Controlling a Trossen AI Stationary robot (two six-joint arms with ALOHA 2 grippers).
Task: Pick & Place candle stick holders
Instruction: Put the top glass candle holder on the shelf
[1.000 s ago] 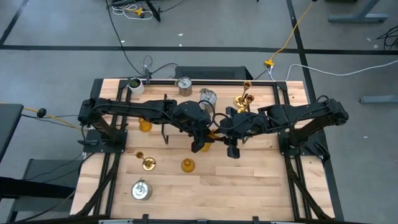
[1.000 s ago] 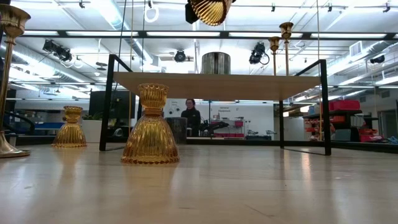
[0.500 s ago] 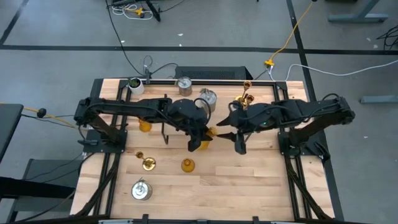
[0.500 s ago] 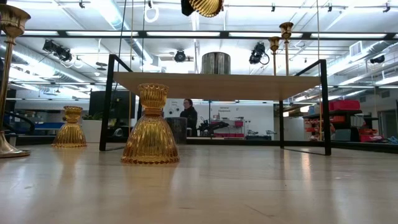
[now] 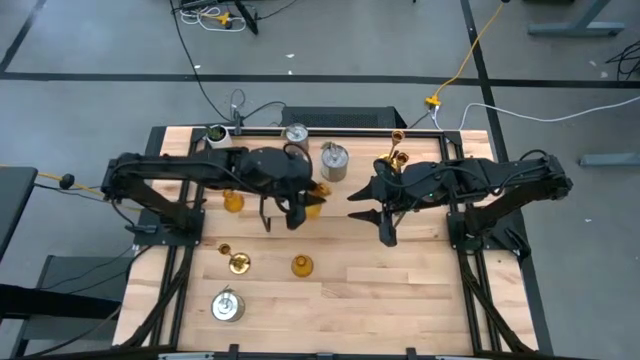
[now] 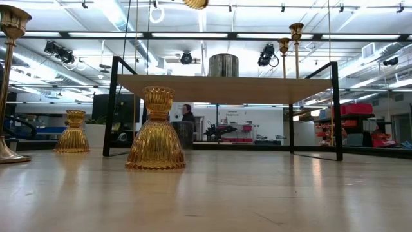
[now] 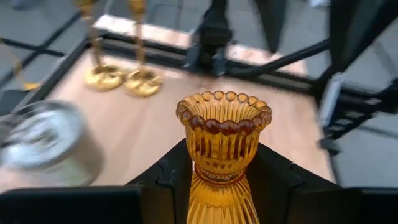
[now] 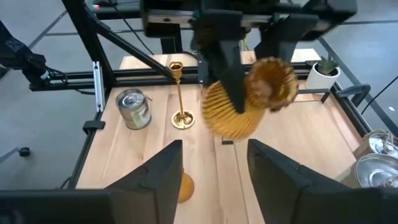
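My left gripper (image 5: 305, 205) is shut on an amber ribbed candle stick holder (image 7: 224, 140) high above the middle of the table; the holder's lower edge (image 6: 195, 3) just shows at the top of the low view. My right gripper (image 5: 368, 215) hangs open to its right, with nothing between its fingers (image 8: 155, 174). More holders stand on their bases: an amber one (image 6: 154, 129) in the near middle, another (image 6: 72, 132) at the left, and a tall brass one (image 6: 9, 84). A silver can (image 6: 223, 64) and two brass ones (image 6: 290, 38) stand on the rack (image 6: 222, 87). My left gripper pinches the holder's ribbed body just below the cup (image 7: 214, 190) between its two fingers (image 7: 168, 180). The holder runs along the fingers, with its scalloped cup end (image 7: 224, 109) tipped toward the wrist camera. It is lifted clear of table and rack.
A whitish cup (image 5: 217, 135) and a silver can (image 5: 295, 135) sit at the far edge. A brass holder (image 5: 237, 262) and a silver can (image 5: 227, 305) stand near left. Bare wood lies at the near right (image 5: 400, 290). A person stands in the room behind (image 6: 187, 119).
My left gripper has carried the amber holder up and toward the table's far left, away from my right gripper; in the low view the holder has risen almost out of the picture. My right gripper has drawn back toward the right, apart from the holder.
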